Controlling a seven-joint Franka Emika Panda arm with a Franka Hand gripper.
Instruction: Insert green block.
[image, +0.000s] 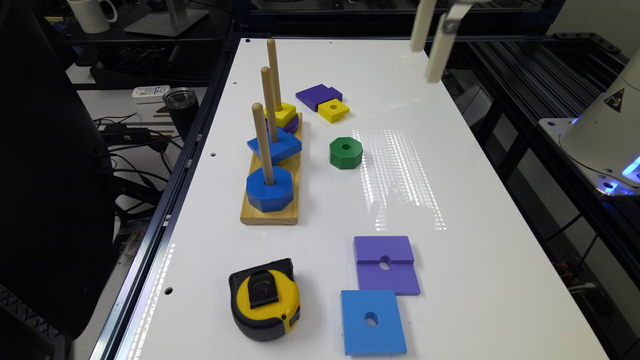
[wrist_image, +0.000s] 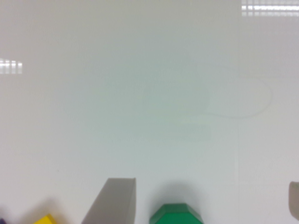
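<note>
With its jaws spread and empty, the gripper (image: 427, 40) hangs well above the green block (image: 346, 152); an off-centre descent could knock it aside.

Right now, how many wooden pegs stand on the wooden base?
3, in one row on the wooden base: the near peg through the blue octagon, the middle peg through the blue square, the far peg through the yellow block.
</note>
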